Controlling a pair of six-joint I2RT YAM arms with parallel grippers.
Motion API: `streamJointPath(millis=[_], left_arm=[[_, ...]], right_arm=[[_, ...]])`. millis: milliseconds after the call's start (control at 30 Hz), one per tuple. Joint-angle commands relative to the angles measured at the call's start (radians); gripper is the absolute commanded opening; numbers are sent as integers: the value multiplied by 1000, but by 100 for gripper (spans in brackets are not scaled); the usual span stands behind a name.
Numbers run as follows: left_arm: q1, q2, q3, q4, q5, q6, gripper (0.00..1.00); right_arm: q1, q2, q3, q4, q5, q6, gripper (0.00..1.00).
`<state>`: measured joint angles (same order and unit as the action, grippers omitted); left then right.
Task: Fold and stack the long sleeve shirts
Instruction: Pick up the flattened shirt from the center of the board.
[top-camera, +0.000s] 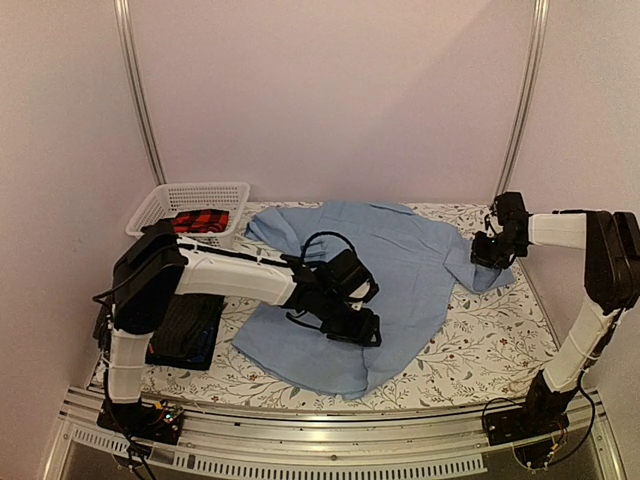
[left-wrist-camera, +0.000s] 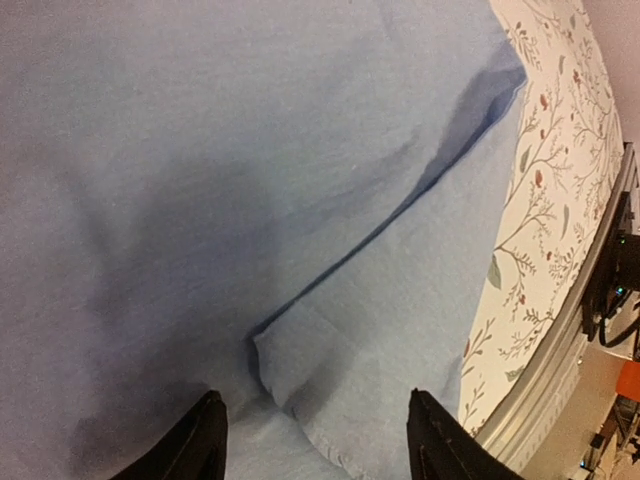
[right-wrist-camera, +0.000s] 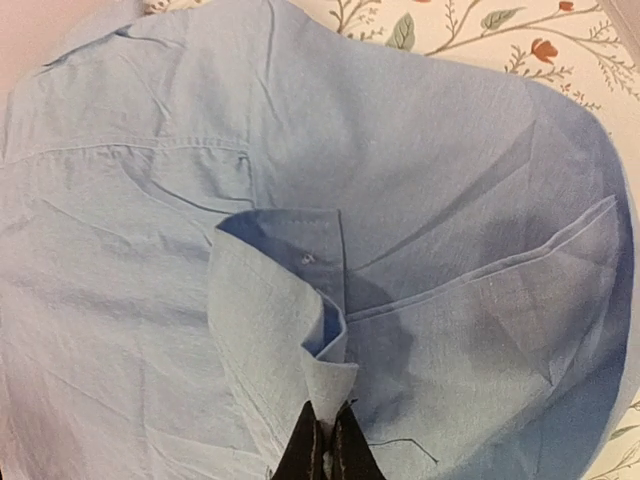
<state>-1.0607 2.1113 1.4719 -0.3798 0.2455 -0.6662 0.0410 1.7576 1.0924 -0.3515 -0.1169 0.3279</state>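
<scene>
A light blue long sleeve shirt (top-camera: 420, 260) lies spread on the flowered table cover. My left gripper (top-camera: 362, 327) hangs low over the shirt's near middle, open. In the left wrist view its fingertips (left-wrist-camera: 208, 432) stand either side of a folded corner of blue cloth (left-wrist-camera: 300, 365). My right gripper (top-camera: 490, 250) is at the shirt's right side, shut on a sleeve cuff (right-wrist-camera: 300, 320) that curls up from the cloth; its fingers (right-wrist-camera: 312, 450) pinch the cuff's edge. A dark folded cloth (top-camera: 185, 335) lies at the left, partly hidden under the left arm.
A white lattice basket (top-camera: 160, 205) stands at the back left with a red and black plaid cloth (top-camera: 200, 221) in it. The table's metal front rail (top-camera: 330, 435) runs along the near edge, and bare flowered cover (top-camera: 500, 350) shows at the front right.
</scene>
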Motion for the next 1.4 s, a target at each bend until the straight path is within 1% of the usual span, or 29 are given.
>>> streamJointPath(millis=[0,67,200,300,400,533,700,867,1033,1167,1233,1367], left_arm=[[-26,57,84,-27,-47,-19,58],[-35,75,103,-51,-58,-30,55],[-52,90,109,-39,-48,-60,50],[-63,102,132,-38,-54,-75,41],[-75,101,153,-39,-55,-90,27],[-100,81,163,-42,-68,-92,14],[-136,58,178,-32,-83,-93,11],[-158,45,179,5,-71,-96,10],[-171,49,175,28,-62,-97,17],[-182,69,189,48,-48,-95,24],[-188,79,207,61,-27,-87,26],[-215,99,261,65,9,-36,36]], right_arm=[[4,-103,-35,3,-54,7,2],[5,-154,-59,14,-89,21,0],[10,-260,-80,-10,-118,31,0],[9,-326,-80,-33,-146,15,0],[10,-388,-81,-50,-163,14,0],[16,-450,-84,-70,-185,17,0],[29,-498,-67,-73,-188,29,0],[36,-512,-26,-77,-186,38,0],[38,-519,-12,-80,-177,41,0],[38,-523,-10,-91,-165,39,0],[38,-530,-10,-93,-160,38,0],[37,-532,-3,-111,-145,26,0]])
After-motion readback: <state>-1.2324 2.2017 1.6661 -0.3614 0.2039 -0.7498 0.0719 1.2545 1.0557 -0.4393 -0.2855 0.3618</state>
